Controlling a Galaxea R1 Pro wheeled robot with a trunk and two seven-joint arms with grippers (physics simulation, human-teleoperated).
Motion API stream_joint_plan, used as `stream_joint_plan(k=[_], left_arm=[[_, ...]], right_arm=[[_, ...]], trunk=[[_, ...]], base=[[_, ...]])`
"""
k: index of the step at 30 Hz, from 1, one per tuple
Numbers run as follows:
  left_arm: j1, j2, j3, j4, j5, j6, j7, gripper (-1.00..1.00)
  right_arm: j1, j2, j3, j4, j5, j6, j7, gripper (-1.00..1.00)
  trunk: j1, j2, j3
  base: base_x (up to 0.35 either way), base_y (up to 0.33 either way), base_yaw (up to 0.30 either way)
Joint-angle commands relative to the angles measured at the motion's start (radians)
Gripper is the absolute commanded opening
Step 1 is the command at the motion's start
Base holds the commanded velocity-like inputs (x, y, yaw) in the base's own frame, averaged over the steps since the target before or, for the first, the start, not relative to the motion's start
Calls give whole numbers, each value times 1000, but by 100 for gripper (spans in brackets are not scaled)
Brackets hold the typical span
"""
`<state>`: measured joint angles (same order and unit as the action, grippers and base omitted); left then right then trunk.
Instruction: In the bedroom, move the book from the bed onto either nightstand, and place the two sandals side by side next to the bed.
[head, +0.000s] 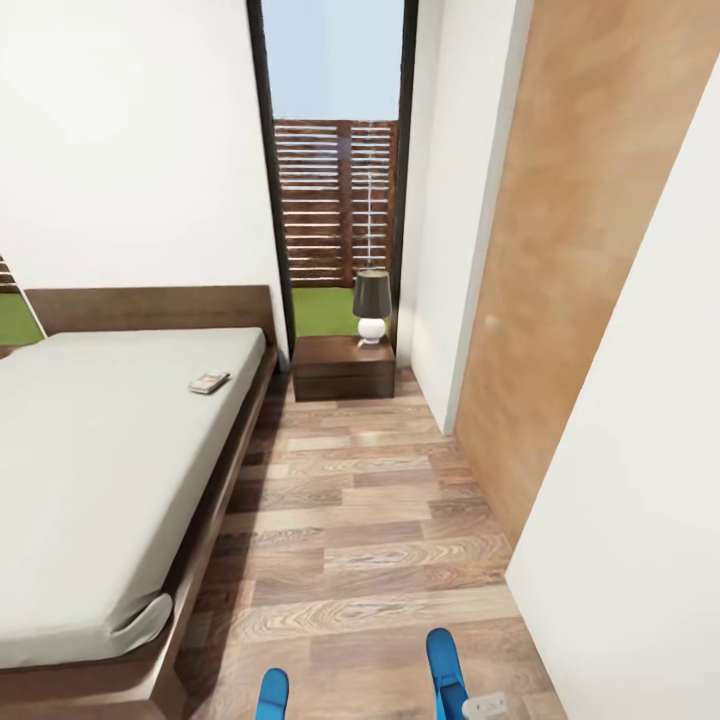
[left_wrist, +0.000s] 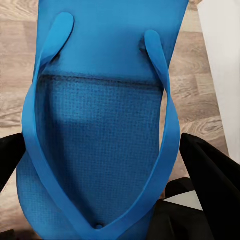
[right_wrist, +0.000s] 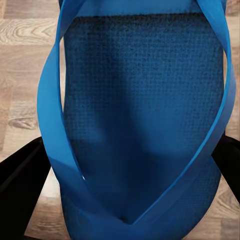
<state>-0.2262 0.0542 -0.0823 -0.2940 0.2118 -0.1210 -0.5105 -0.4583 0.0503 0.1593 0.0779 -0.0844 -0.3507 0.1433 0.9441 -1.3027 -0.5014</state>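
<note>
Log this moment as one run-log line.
left gripper: shut on left sandal | right gripper: shut on right sandal | book: on bed | nightstand: holds lamp

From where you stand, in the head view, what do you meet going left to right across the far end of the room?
Headboard → book on the bed → nightstand with a lamp → white wall → wood panel.

Bedroom: bed (head: 100, 470); nightstand (head: 343, 366); lamp (head: 372, 305)
</note>
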Motion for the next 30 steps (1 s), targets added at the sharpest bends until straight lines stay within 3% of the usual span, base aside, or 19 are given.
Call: stream_joint_plan(k=[1, 30], left_arm=[[-1, 1, -8, 1, 9, -5, 0, -100], [-1, 1, -8, 1, 9, -4, -3, -100]], right_arm=[[-2, 1, 6, 5, -9, -7, 5, -100], [-2, 2, 6, 5, -9, -7, 4, -100]], trunk=[[1, -1, -1], [1, -1, -1]], base=[[313, 0, 0], [313, -21, 0]])
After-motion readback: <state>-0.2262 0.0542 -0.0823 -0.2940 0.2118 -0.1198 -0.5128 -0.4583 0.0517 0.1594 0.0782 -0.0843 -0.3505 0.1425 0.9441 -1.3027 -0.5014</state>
